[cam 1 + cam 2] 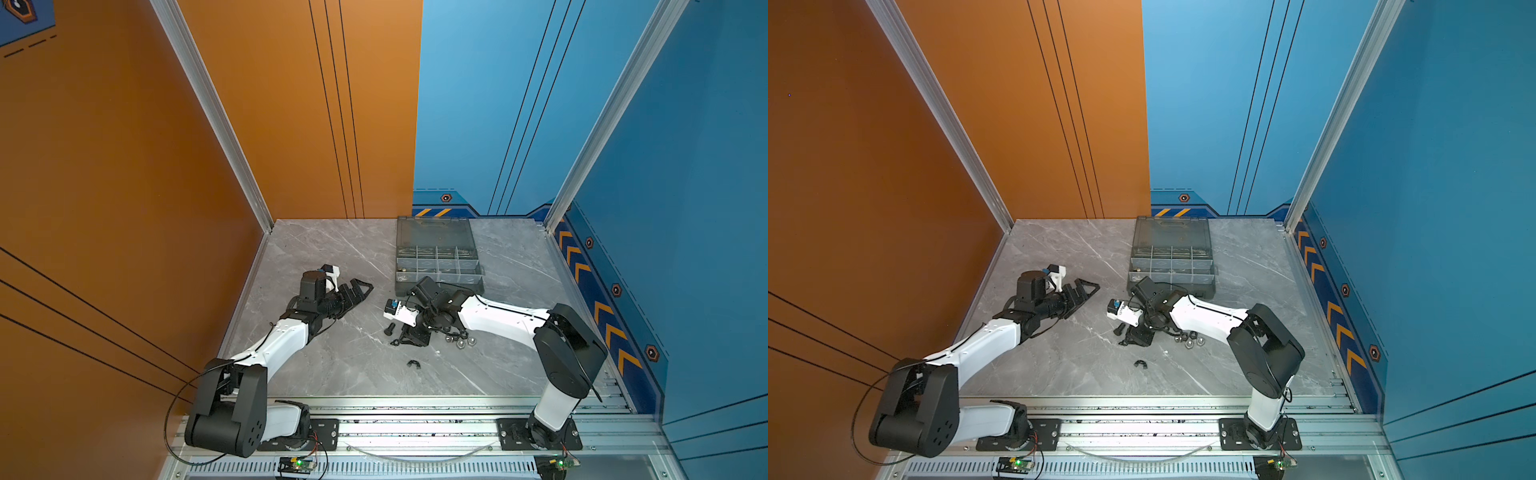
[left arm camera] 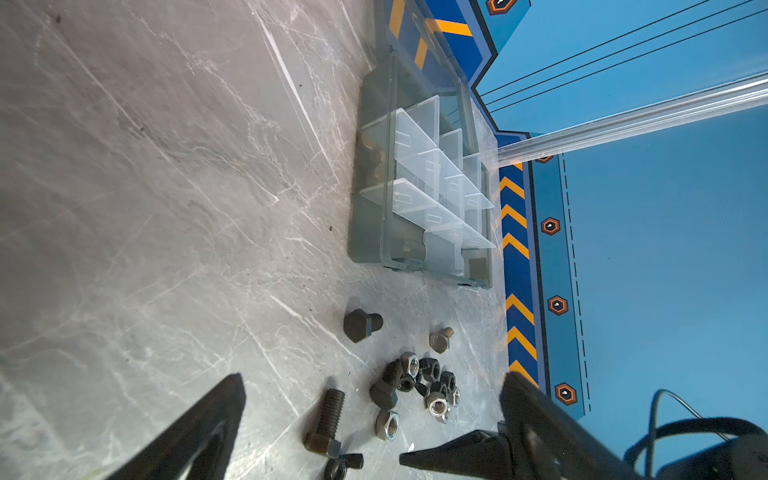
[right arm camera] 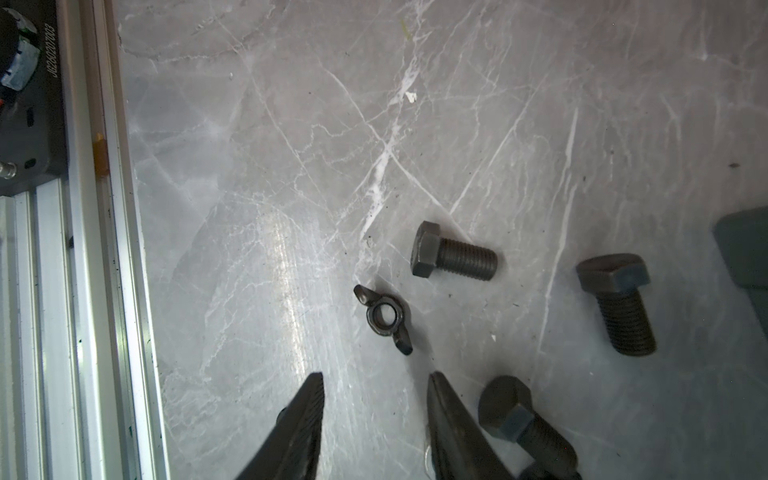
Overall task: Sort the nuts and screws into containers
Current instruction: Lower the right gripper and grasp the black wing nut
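Observation:
The smoky-grey organizer case (image 1: 436, 257) (image 1: 1171, 257) lies open at the back, its containers (image 2: 432, 183) split by clear dividers. Black screws (image 3: 453, 255) (image 3: 619, 303) (image 3: 523, 419) lie on the marble. A black winged nut (image 3: 386, 318) (image 1: 413, 364) sits just ahead of my right gripper (image 3: 376, 376) (image 1: 404, 340), which points down, open and empty. A cluster of nuts (image 2: 432, 382) (image 1: 459, 341) lies beside that gripper. My left gripper (image 2: 374, 376) (image 1: 361, 289) hovers wide open to the left, holding nothing.
Brass-coloured pieces (image 2: 374, 162) show through one compartment at the case's edge. The case lid (image 1: 434, 230) lies flat toward the back wall. An aluminium rail (image 3: 95, 249) runs along the table's front edge. Orange and blue walls close in the sides.

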### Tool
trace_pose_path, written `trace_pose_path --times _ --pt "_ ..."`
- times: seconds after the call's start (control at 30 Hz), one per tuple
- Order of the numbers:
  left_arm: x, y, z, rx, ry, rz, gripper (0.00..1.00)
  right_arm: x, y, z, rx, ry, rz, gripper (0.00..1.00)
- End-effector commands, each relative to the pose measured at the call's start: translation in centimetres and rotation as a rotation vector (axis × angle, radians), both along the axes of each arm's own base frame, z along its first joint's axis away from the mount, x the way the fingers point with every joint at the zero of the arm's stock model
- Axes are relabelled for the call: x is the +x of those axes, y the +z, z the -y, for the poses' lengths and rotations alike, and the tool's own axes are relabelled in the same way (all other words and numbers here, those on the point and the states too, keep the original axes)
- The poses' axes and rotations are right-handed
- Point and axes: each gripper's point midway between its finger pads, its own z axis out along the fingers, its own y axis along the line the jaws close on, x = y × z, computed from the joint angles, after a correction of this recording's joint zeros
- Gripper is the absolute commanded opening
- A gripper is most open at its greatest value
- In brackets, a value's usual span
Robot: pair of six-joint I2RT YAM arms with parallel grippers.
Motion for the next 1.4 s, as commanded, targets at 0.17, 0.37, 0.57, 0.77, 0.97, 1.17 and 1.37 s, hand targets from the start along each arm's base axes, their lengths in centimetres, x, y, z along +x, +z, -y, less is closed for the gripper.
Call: trace_pose_path --times 0.17,0.37,0.57,0.77,0.97,1.17,1.37 --pt "-0.5 -0.6 -0.3 -0.009 -0.017 -0.015 0.98 -0.6 -1.9 -0.5 -0.004 0.041 -0.028 0.41" --pt "-0.6 -0.8 -0.4 -0.010 -0.013 -0.016 0.98 -0.3 -2.7 -0.5 -0.021 0.045 -0.032 0.40" --pt "-0.6 -1.1 -0.4 -0.010 -0.012 -0.021 0.98 0.0 -3.4 -0.6 -0.030 0.047 -0.043 0.40" --pt "-0.5 -1.2 -0.5 -0.009 -0.010 -0.024 0.98 0.3 -3.9 -0.9 -0.033 0.048 -0.047 0.40" --pt "-0.5 -1.3 -0.4 -0.009 -0.011 -0.028 0.98 0.4 -4.2 -1.0 -0.036 0.049 -0.047 0.40" --pt "-0.5 -1.4 -0.5 -0.006 -0.008 -0.030 0.98 0.6 -4.4 -1.1 -0.039 0.053 -0.045 0.40" --pt "-0.5 -1.5 -0.5 -0.008 -0.004 -0.033 0.98 0.7 -4.8 -1.4 -0.037 0.059 -0.059 0.37"
